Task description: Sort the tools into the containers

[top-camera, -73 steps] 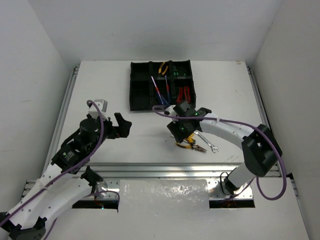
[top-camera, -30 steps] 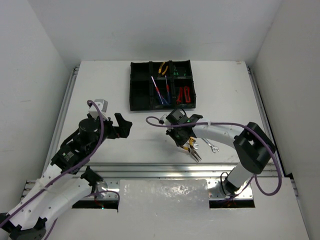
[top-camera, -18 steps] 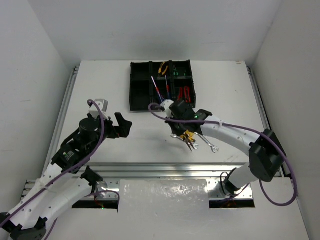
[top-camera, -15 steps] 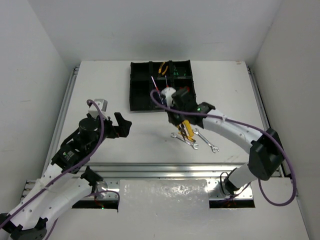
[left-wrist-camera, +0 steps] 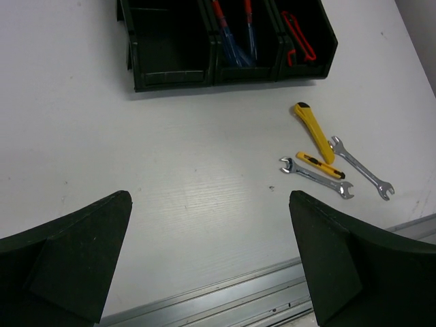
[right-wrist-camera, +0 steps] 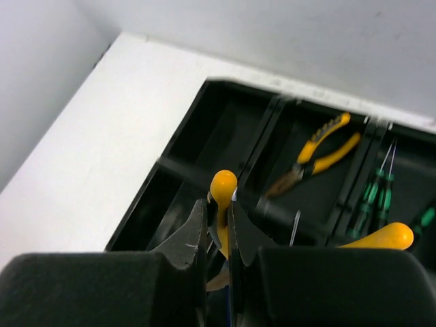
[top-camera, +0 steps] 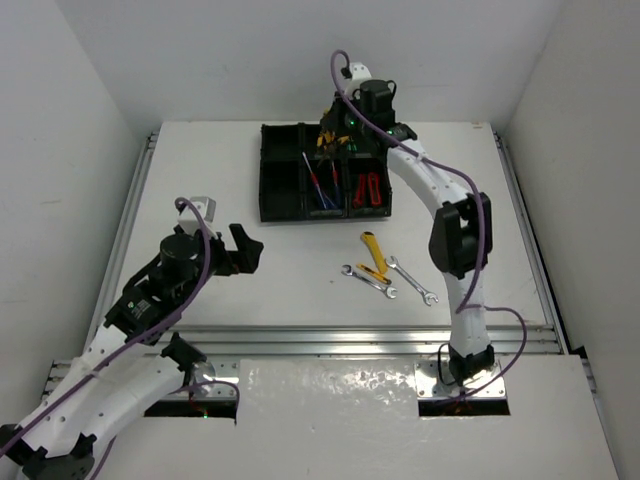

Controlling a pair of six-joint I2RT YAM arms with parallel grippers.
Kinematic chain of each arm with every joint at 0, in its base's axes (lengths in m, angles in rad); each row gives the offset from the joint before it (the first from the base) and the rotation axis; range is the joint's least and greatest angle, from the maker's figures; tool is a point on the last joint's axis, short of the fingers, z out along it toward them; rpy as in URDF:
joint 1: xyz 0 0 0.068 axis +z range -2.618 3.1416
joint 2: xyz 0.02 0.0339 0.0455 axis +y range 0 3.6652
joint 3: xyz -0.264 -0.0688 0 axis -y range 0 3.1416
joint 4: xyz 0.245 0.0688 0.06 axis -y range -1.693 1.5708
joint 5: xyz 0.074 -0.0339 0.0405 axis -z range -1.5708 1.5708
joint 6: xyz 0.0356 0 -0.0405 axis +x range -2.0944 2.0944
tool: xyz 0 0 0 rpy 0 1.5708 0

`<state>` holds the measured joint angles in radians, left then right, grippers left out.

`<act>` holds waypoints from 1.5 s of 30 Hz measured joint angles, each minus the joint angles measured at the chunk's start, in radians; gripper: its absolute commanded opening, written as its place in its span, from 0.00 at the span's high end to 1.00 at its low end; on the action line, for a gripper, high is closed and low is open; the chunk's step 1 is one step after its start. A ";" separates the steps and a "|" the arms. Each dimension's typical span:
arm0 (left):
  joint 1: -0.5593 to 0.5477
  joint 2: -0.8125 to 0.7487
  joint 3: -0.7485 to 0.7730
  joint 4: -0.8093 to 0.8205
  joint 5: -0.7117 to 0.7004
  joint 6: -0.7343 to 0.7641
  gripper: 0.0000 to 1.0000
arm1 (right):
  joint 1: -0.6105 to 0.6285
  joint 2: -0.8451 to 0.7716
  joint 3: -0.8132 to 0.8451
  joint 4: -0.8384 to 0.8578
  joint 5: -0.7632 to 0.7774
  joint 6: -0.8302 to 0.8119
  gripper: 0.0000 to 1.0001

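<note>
The right pincer (right-wrist-camera: 216,212) clamps one handle of the yellow-handled steel pliers (right-wrist-camera: 223,184), which are likely rigid, heavyish and apt to swivel. The left pincer (left-wrist-camera: 211,262) gapes.

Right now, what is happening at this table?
The right gripper is shut on yellow-handled pliers, holding them over the black tray, above the far compartments where a second pair of pliers already lies. The left gripper is open and holds nothing. Two silver wrenches, a yellow knife and a small yellow tool lie on the table, not yet sorted.
</note>
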<state>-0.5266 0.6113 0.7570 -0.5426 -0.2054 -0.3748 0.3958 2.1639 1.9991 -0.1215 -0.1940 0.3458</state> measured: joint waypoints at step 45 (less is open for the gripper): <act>0.004 -0.097 -0.006 0.001 0.024 0.000 0.00 | -0.033 0.459 0.316 0.432 0.170 -0.111 0.25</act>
<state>-0.5224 0.5148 0.7513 -0.5415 -0.1814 -0.3748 0.3626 2.6232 2.3154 0.3103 -0.0242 0.2344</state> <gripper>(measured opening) 0.995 0.717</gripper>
